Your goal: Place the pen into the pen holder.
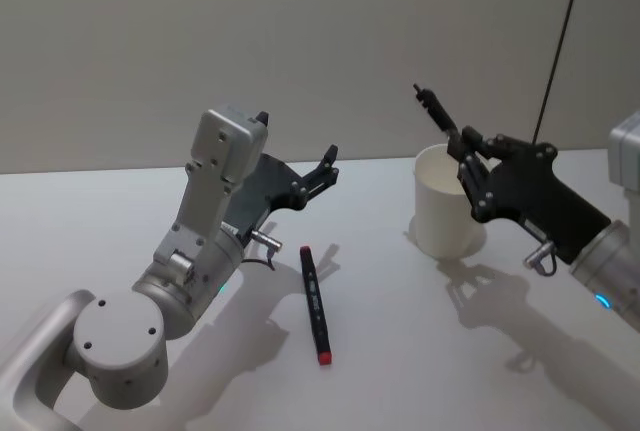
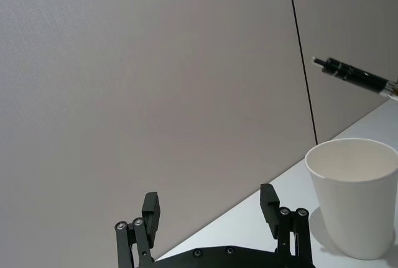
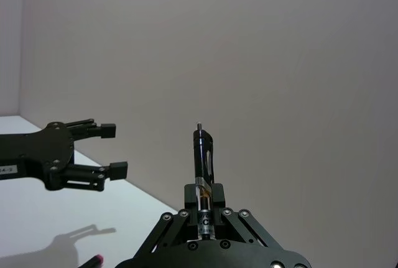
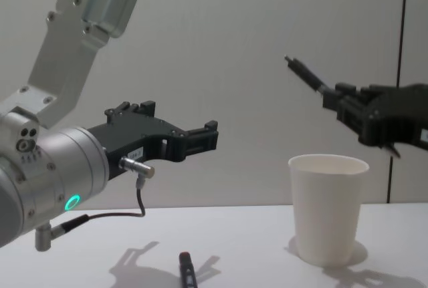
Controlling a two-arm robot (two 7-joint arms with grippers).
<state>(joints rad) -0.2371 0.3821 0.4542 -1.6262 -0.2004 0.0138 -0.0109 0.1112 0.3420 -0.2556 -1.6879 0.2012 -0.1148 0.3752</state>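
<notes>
Jaws of the right gripper (image 1: 468, 156) are clamping a black pen (image 1: 440, 114) by one end. From the head, the pen is slanting up over the white cup (image 1: 445, 216), which is standing toward the far edge of the table (image 1: 120, 211) on its right side. The pen is hanging in the air, not yet in the cup. Gripping it by the end is probably leaving most of its length free to drop in. The left gripper (image 1: 295, 143) is hovering over the table's middle with its jaws apart and nothing between them. A second pen (image 1: 315, 303), black with a red cap, is lying flat just below it.

From the left wrist, the left gripper's fingers (image 2: 151, 204) are spreading wide around bare air. The cup's open, empty mouth is showing, with the held pen above it.

From the right wrist, the pen is sitting straight along the gripper's centre line, pinched squarely — likely so it can be aimed cleanly.

From the chest, the right gripper is moving above the cup and to its right. The pen's free end is pointing up and away from the rim, so I judge it needs tipping downward first.
</notes>
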